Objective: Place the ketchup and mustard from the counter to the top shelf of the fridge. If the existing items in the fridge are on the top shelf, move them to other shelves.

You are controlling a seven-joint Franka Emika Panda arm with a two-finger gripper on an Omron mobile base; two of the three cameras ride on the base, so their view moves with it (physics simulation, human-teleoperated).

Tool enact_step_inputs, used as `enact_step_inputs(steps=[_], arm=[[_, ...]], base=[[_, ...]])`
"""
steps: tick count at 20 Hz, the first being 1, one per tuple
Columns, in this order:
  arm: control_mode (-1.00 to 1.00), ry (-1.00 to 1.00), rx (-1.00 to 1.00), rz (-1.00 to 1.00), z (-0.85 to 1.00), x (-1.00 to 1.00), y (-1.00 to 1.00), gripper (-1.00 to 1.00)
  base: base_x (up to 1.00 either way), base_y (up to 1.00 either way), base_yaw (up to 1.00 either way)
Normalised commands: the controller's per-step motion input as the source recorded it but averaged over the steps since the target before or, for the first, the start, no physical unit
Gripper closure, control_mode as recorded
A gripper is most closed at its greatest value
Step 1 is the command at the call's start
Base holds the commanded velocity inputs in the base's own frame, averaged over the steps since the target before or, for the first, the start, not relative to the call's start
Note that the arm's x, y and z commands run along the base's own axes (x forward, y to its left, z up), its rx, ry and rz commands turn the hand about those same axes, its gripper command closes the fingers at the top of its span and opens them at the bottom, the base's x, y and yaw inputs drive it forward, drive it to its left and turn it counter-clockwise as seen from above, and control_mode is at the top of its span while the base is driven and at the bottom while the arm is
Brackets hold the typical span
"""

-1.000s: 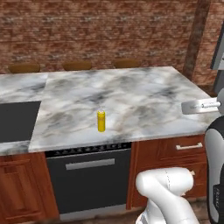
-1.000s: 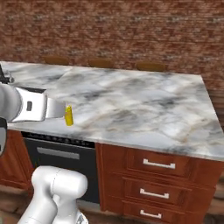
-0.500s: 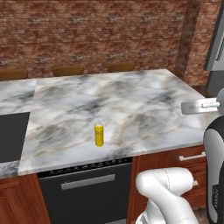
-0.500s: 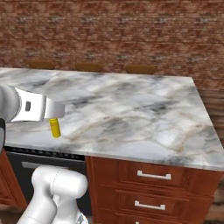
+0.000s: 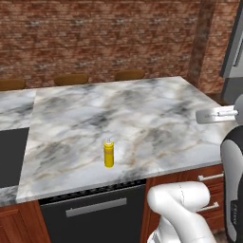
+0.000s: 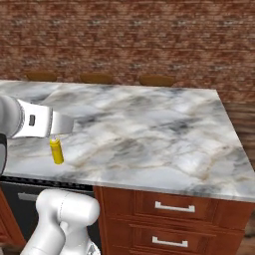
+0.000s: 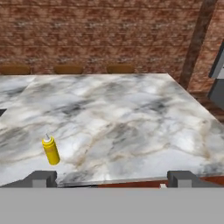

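Progress looks close to nil from where I sit: in the left base view the small yellow mustard bottle with a white nozzle [image 5: 109, 153] stands on the grey-veined white marble surface [image 5: 142, 114], near its front edge above the dark oven front [image 5: 95, 213], untouched by the arm. It stands upright, long axis vertical, nozzle pointing straight up. I see no ketchup on this surface, and a sliver of the grey steel fridge [image 5: 236, 57] shows at the right edge, well apart from the bottle; its shelves are hidden from me.

Right base view: the same bottle [image 6: 57, 151] sits upright near the front left of the surface [image 6: 164, 134], in full view beside the white gripper, which hangs just above it.

Hand view: the gripper [image 7: 112, 179] is spread wide and empty, its two dark tips apart at the bottom. The mustard [image 7: 50, 149] stands low and left, nozzle leaning slightly left in this tilted view, near the front edge.

I judge everything is left: grasping, carrying, shelving, both bottles.
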Motion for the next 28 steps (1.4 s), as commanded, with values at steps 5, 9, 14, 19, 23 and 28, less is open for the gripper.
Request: enact_step_inputs(steps=[5,9,14,19,23,28], arm=[[-1.00,0.01,0.00,0.23,0.00,0.40,-0.39,-1.00],[-1.00,0.13,0.00,0.46,-0.19,0.37,-0.38,-1.00],[-1.00,0.09,0.13,0.49,-0.36,0.67,-0.08,-1.00],[-1.00,0.03,0.15,0.51,-0.48,0.98,0.04,-1.00],[-1.00,0.00,0.09,0.47,-0.63,0.86,0.41,-1.00],[-1.00,0.00,0.10,0.37,-0.63,0.64,0.62,-1.00]], base=[[0.00,0.00,0.00],[0.00,0.00,0.00],[0.00,0.00,0.00],[0.00,0.00,0.00],[0.00,0.00,0.00],[0.00,0.00,0.00]])
